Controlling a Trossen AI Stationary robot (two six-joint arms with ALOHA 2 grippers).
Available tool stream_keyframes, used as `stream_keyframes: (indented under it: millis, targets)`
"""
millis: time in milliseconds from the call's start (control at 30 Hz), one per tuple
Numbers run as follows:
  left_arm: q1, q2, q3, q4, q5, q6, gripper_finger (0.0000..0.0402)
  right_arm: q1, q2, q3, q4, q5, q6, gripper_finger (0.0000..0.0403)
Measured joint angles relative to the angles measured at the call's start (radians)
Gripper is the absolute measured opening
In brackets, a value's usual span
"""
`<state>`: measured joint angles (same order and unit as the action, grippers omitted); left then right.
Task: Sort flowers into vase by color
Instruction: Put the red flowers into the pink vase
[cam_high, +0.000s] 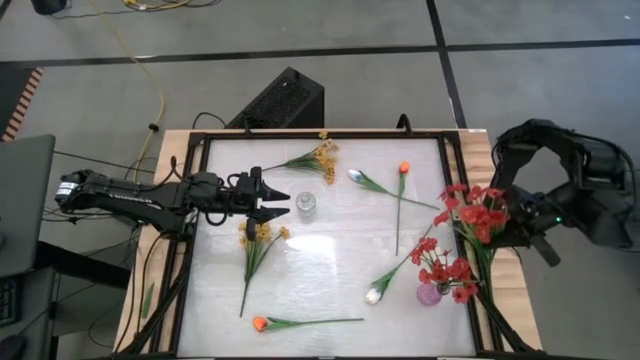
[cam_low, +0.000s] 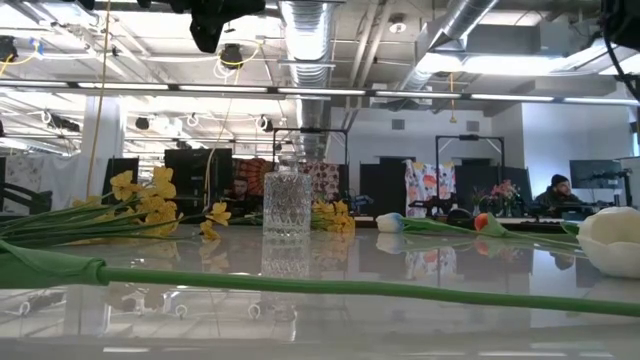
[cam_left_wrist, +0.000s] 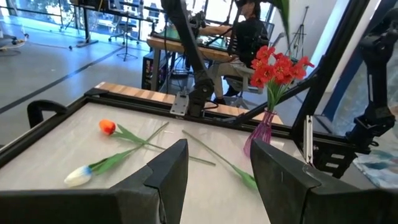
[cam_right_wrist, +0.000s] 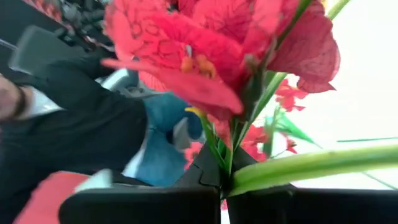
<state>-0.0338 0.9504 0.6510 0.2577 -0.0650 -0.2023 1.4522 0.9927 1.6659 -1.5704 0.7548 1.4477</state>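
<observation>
My right gripper (cam_right_wrist: 225, 186) is shut on a red blossom spray (cam_high: 478, 212) over the table's right edge. A purple vase (cam_high: 428, 294) near it holds more red blossoms (cam_high: 446, 268). My left gripper (cam_high: 276, 201) hovers open just left of the clear cut-glass vase (cam_high: 306, 204), touching nothing. Lying flat on the white table are two yellow sprays (cam_high: 320, 157) (cam_high: 258, 238), two orange tulips (cam_high: 404, 168) (cam_high: 260, 323) and two white tulips (cam_high: 355, 175) (cam_high: 373, 295). The left wrist view shows the open fingers (cam_left_wrist: 171, 171), with an orange tulip (cam_left_wrist: 107, 127) and a white tulip (cam_left_wrist: 78, 176) beyond them. My right gripper pinches the red spray between its two fingers on the green stems (cam_right_wrist: 231, 163), just below the blossoms (cam_right_wrist: 186, 46). A thicker green stem (cam_right_wrist: 311, 163) runs off sideways from the fingertips. Whether the spray's lower end rests on anything, I cannot tell.
A dark metal frame (cam_high: 200, 180) borders the white table. A black box (cam_high: 285, 100) stands behind the far edge. The clear vase (cam_low: 287, 205) stands upright mid-table, and a long green stem (cam_low: 300, 285) lies near the front. People sit in the room beyond.
</observation>
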Motion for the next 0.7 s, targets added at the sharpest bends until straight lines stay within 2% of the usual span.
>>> stream_keyframes:
  millis: [233,433,700]
  targets:
    - [0.0,0.0,0.0,0.0,0.0,0.0,0.0162,-0.121,-0.04,-0.103,-0.001,-0.085,-0.041,0.0025]
    - [0.0,0.0,0.0,0.0,0.0,0.008,0.0162,-0.204,-0.046,-0.193,-0.001,-0.062,-0.06,0.003]
    - [0.0,0.0,0.0,-0.02,0.002,0.009,0.0162,-0.202,-0.036,-0.265,-0.002,-0.014,0.014,0.0026]
